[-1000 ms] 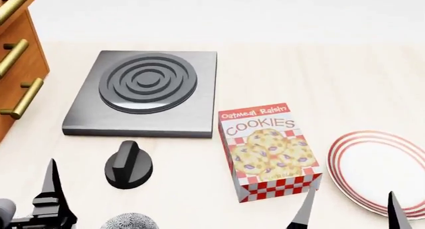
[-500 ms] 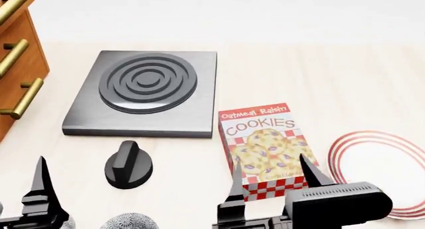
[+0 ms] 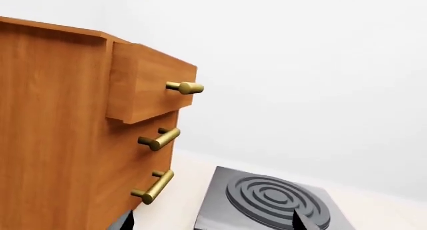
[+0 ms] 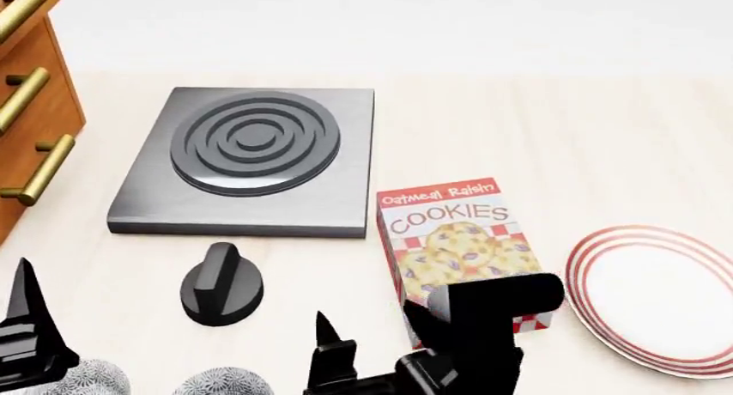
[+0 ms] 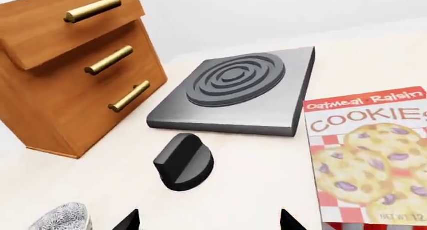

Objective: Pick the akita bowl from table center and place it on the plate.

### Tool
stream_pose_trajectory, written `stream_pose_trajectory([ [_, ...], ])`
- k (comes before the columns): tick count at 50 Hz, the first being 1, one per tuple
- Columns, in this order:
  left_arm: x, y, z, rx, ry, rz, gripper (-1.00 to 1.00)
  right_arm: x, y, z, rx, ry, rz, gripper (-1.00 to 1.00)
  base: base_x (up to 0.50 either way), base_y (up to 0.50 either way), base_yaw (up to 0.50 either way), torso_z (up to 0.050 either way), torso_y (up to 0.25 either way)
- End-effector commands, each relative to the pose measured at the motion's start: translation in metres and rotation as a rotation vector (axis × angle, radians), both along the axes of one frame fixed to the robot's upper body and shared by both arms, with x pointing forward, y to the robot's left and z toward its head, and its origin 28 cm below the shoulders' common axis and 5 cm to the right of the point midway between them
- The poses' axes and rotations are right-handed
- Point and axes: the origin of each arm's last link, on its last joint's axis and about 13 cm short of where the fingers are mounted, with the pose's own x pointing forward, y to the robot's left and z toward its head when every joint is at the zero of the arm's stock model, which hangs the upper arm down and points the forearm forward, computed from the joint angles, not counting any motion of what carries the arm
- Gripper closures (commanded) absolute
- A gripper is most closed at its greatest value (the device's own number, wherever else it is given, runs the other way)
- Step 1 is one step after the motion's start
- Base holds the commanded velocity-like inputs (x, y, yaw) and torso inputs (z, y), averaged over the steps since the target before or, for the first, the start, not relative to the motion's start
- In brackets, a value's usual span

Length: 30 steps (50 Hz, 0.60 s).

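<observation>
Since half a second earlier, the right gripper (image 4: 378,352) has swung leftward across the near edge of the head view, uncovering the plate (image 4: 658,296), while the left gripper (image 4: 26,331) has shifted toward the left edge. At the near edge of the table (image 4: 596,137) two patterned bowls sit upright, mouths up; being round, they show no long axis. The akita bowl (image 4: 223,382) lies just left of the right gripper and is not held; the second bowl (image 4: 86,379) sits beside the left gripper. The right arm reaches in low from the near edge, its dark body overlapping the lower part of the cookie box (image 4: 458,240). In the right wrist view its two fingertips (image 5: 127,221) stand apart with nothing between them. The left wrist view likewise shows two separated tips and an empty gap. Beyond the bowls stands a black knob (image 4: 221,283), then the box, with the plate well to the right near the table's right edge and bare tabletop between. Farther back lies the burner plate (image 4: 246,159), and the wooden drawer unit (image 4: 29,94) bounds the left side.
</observation>
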Motion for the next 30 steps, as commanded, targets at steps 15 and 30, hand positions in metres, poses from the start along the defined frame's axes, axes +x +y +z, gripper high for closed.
stream_pose_trajectory([
  [15, -0.004, 0.004, 0.010, -0.019, -0.031, 0.012, -1.00, 0.014, 0.029, -0.024, 0.015, 0.311, 0.207, -1.00, 0.00, 0.00, 0.00, 0.000, 0.000],
  [30, -0.006, 0.004, 0.012, -0.025, -0.041, 0.014, -1.00, 0.025, 0.032, -0.023, -0.034, 0.334, 0.236, -1.00, 0.00, 0.00, 0.00, 0.000, 0.000],
])
